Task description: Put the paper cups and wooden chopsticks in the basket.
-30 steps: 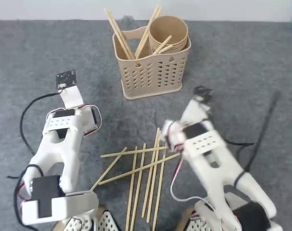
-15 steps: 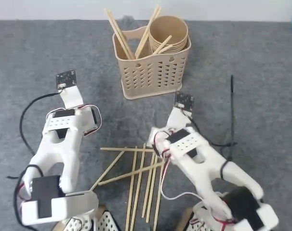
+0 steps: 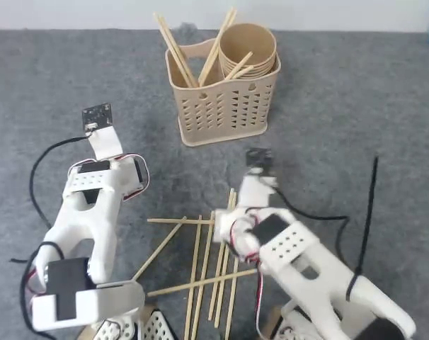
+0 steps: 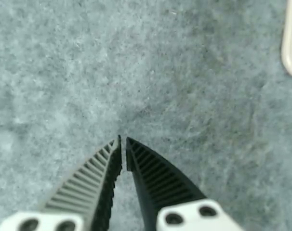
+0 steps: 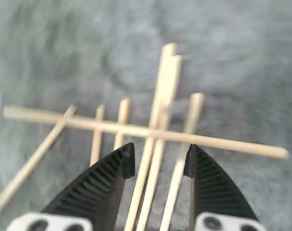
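Right gripper (image 5: 158,155): jaws parted, nothing grasped. In the right wrist view a pair of loose wooden chopsticks (image 5: 161,96) is seen between the jaws, laid side by side and running lengthwise away from the tips; whether the pair is touched by the jaws cannot be told. One further stick is seen just beside one jaw, and two more beside the other. Just ahead of the tips the sticks are overlain by a single crossing chopstick (image 5: 223,143)

In the high view the scattered chopsticks (image 3: 199,265) are spread on the grey carpet (image 3: 356,92) between the two arms, with the right arm set over their right-hand part

Left gripper (image 4: 123,140): jaws closed together on nothing, held over bare carpet, well apart from the sticks

The basket (image 3: 225,110) is stood upright at the far middle of the carpet, well apart from both grippers. Nested paper cups (image 3: 248,44) are held in its right compartment, and stored chopsticks (image 3: 173,46) are leant in the left compartment and in front of the cups
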Controlling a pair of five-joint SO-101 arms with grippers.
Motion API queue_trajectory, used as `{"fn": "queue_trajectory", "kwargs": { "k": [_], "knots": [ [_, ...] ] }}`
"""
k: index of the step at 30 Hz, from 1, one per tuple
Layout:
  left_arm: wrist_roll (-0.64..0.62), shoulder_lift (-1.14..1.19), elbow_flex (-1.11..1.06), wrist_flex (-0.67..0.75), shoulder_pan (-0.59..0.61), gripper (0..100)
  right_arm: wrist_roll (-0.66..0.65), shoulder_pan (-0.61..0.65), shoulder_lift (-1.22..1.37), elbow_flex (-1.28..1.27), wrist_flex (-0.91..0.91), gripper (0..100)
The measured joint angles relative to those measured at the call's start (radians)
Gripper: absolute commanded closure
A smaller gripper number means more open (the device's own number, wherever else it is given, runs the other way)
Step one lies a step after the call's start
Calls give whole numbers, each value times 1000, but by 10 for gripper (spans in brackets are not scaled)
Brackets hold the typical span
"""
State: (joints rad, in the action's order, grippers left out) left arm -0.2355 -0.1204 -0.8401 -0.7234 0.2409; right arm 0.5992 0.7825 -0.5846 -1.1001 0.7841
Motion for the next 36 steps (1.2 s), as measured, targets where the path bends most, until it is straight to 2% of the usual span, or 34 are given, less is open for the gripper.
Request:
{"fn": "queue_trajectory", "kwargs": {
  "k": [4,7,10,15,21,28,36],
  "knots": [
    [0,0,0,0,0,987,-285,46,0,-8,49,817],
    [0,0,0,0,0,987,-532,25,0,-8,66,815],
    [0,0,0,0,0,987,-694,-25,0,-8,71,750],
    [0,0,0,0,0,987,-764,-29,0,2,133,612],
    [0,0,0,0,0,987,-839,-29,2,40,72,616],
    [-5,8,49,0,69,987,-845,95,147,40,-124,764],
    [-5,8,55,17,91,987,-847,87,305,41,-301,708]
  ]
}}
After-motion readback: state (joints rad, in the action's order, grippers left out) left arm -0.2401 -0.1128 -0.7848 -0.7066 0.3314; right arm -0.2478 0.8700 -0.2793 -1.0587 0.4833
